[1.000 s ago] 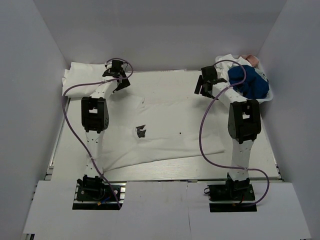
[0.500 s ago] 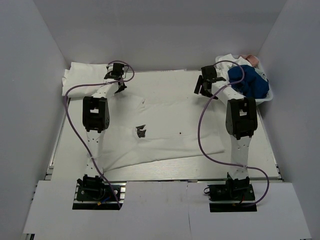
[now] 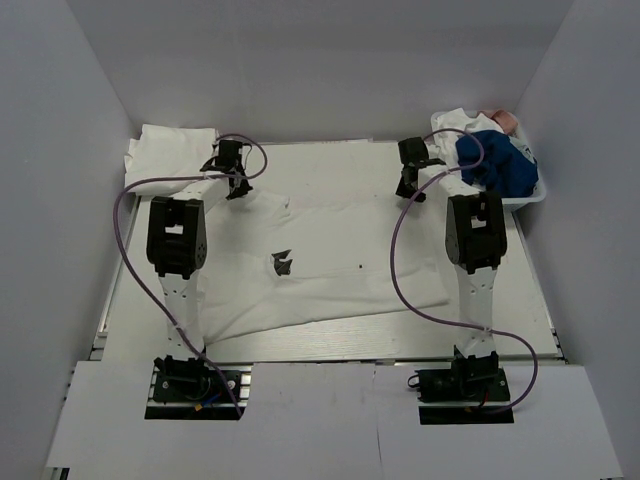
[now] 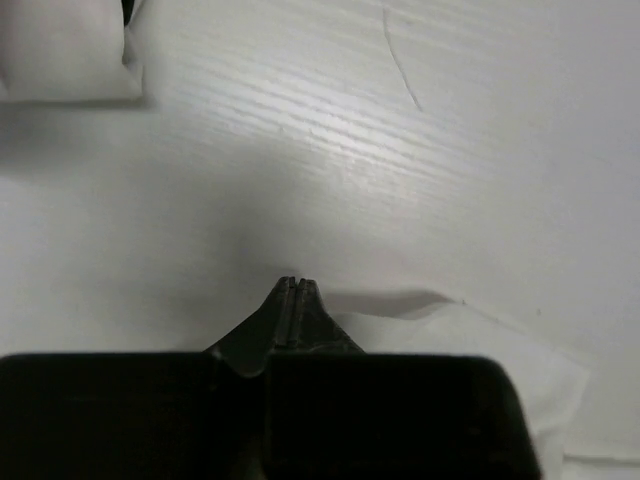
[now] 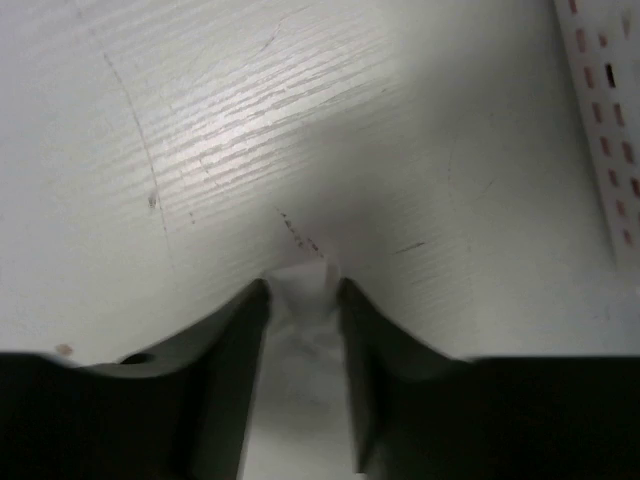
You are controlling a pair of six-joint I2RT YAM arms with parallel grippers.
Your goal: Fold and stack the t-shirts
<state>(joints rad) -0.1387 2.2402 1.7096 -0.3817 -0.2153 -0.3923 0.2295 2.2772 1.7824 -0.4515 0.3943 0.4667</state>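
A white cotton t-shirt (image 3: 340, 260) with a small black chest print lies flat mid-table; a folded white pile (image 3: 170, 150) sits at 11 o'clock. The first fold looks about to start: the right pincer (image 3: 408, 188) is closing on the far edge at 1 o'clock, and the left pincer (image 3: 237, 187) is closed at 11, catch unclear. Next, both should lift evenly toward 6. Plain white walls (image 3: 320, 60) enclose the pale wood-grain table (image 3: 400, 335).

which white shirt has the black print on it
The spread shirt mid-table; its chest shows the black print. The folded shirt at far left looks plain.
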